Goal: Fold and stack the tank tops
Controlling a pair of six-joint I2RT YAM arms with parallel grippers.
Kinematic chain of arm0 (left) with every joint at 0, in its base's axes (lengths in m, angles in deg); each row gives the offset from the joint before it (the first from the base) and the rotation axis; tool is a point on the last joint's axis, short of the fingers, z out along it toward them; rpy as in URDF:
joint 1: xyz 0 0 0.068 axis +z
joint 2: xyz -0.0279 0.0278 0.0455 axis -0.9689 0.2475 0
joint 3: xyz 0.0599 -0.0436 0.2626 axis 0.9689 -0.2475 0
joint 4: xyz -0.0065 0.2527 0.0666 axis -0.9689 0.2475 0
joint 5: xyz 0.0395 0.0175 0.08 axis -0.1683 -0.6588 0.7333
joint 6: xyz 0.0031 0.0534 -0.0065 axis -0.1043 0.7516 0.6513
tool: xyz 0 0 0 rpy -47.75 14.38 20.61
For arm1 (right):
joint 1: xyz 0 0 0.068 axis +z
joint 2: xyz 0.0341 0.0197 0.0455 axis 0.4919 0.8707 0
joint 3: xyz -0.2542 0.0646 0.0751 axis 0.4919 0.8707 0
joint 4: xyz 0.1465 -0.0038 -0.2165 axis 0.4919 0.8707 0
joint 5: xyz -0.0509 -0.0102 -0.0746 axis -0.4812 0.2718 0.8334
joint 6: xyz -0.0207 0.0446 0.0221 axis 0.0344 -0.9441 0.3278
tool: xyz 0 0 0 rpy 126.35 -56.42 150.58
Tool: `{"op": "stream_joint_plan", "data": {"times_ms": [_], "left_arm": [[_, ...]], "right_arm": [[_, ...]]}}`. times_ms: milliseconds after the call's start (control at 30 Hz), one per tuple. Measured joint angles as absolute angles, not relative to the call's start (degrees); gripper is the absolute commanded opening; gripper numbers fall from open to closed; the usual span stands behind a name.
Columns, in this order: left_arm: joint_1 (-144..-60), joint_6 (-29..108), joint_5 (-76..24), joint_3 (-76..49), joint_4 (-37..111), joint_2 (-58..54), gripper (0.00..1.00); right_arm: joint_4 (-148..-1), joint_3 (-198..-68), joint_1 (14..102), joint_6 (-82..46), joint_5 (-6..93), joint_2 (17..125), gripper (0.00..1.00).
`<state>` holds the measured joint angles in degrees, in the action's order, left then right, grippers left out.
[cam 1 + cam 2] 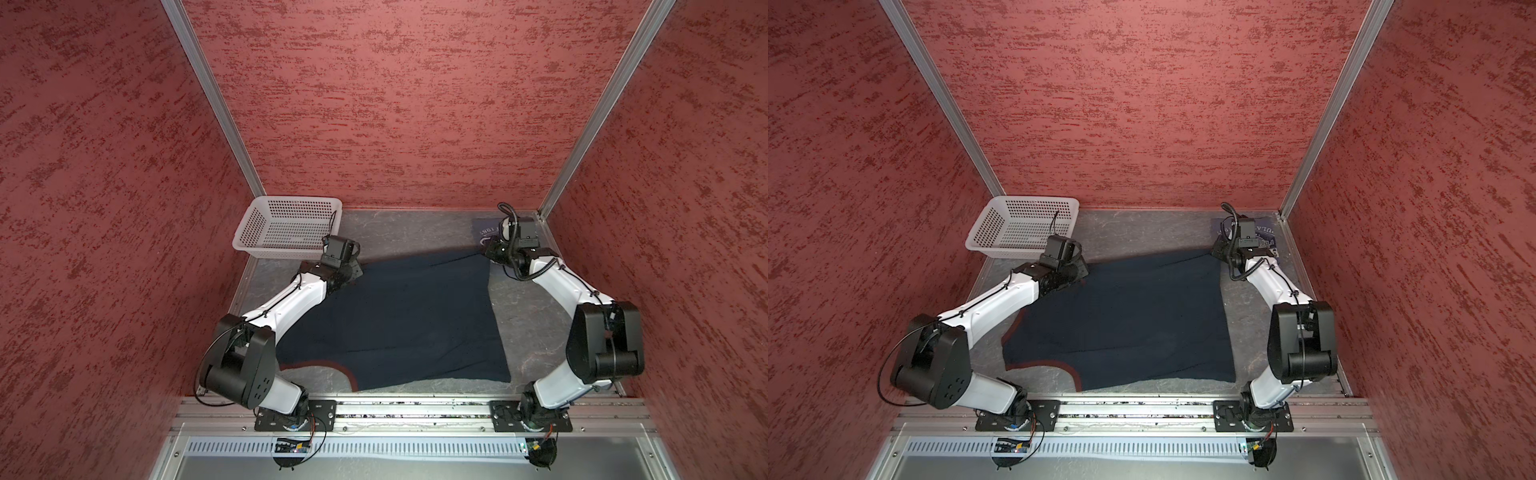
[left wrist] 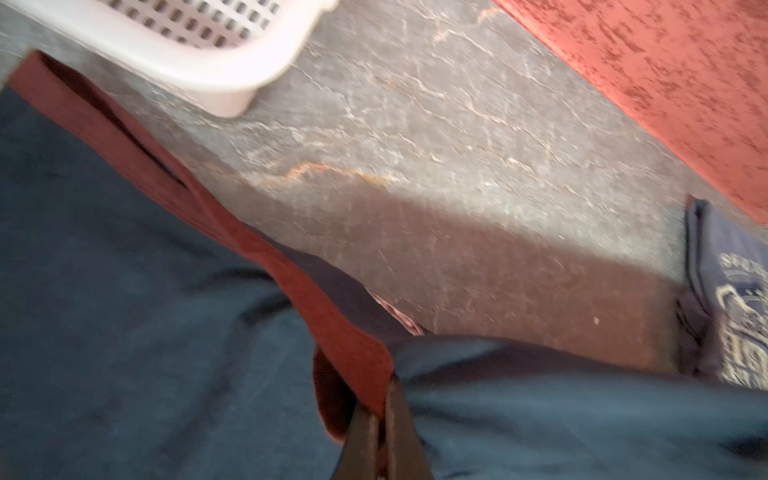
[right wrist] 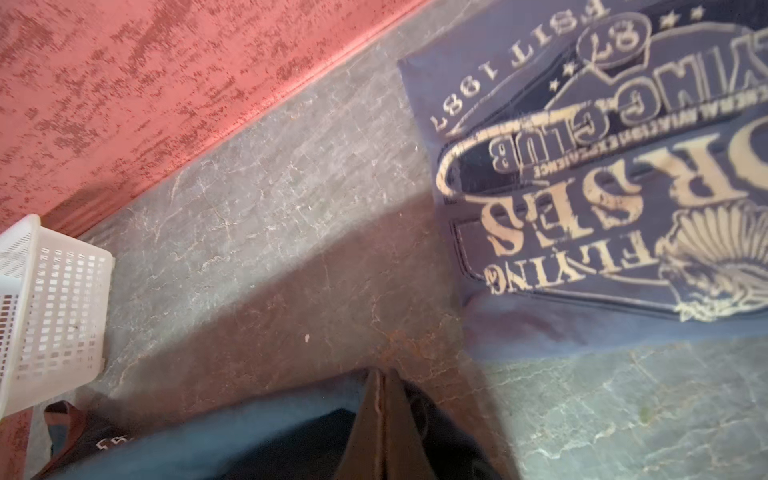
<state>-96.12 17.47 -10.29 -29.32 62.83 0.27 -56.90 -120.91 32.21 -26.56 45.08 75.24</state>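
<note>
Lying where, the dark navy tank top?

Across the middle of the grey surface. One long straight side faces the right edge. A curved opening with maroon trim sits at its near left, close to the near edge. Both top views show it mostly flat, with a few shallow creases.

And the claws?

The left claw is clamped on a maroon-trimmed strap at the top's far left part. The right claw is pinched tight on the top's far right corner. The cloth edge between them runs nearly straight along the far side, and a shadow falls on the surface just beyond it.

What is near the left one?

A white perforated basket stands in the far left corner of the surface, just beside that claw's wrist.

The other tank top?

The slate-blue tank top lies folded and flat in the far right corner, whitish lettering upward. The right wrist view reads "FLYING" and "CLUB" on it.

How close is it to the navy one?

It is just beside the right claw, with a strip of bare surface showing between them in the right wrist view. In both top views the right arm covers part of it. Whether the navy corner touches it, I cannot tell.
</note>
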Motion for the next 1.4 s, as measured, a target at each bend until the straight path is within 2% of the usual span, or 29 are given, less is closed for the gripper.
{"op": "stream_joint_plan", "data": {"times_ms": [233, 400, 600, 967, 1033, 1100, 1200, 1233, 1300, 1400], "left_arm": [[-100.6, 16.6, -14.3, -41.8, 59.3, -1.4, 0.09], [-102.5, 15.3, -15.8, -48.0, 58.2, -1.6, 0.11], [-102.5, 14.2, -15.8, -50.2, 57.5, -3.8, 0.13], [-102.9, 13.6, -15.0, -49.0, 60.2, -12.0, 0.16], [-103.4, 12.9, -14.9, -49.2, 60.3, -13.3, 0.22], [-103.7, 12.2, -15.2, -49.7, 59.9, -13.1, 0.35], [-103.6, 11.4, -15.6, -51.0, 59.8, -11.4, 0.47], [-103.4, 11.2, -15.7, -51.3, 60.1, -10.9, 0.51], [-102.2, 11.3, -16.1, -51.6, 61.3, -10.7, 0.65], [-98.6, 12.0, -16.5, -51.0, 63.3, -11.7, 0.68]], "right_arm": [[-60.4, -104.9, 32.2, -27.2, 44.7, 71.6, 0.0], [-61.0, -98.4, 32.2, -28.5, 44.4, 67.8, 0.0], [-62.3, -95.5, 32.2, -29.6, 45.2, 64.5, 0.0], [-61.3, -98.2, 31.9, -29.8, 47.5, 63.9, 0.01], [-61.3, -98.8, 31.9, -29.8, 47.9, 64.0, 0.02], [-61.3, -98.8, 31.9, -29.9, 48.3, 64.5, 0.04], [-61.3, -98.8, 31.8, -30.1, 48.7, 66.3, 0.1], [-61.3, -98.8, 31.8, -30.1, 48.9, 66.9, 0.15], [-60.6, -98.8, 31.7, -30.0, 49.7, 67.7, 0.32], [-59.0, -98.9, 31.6, -30.3, 51.1, 67.2, 0.44]]}}
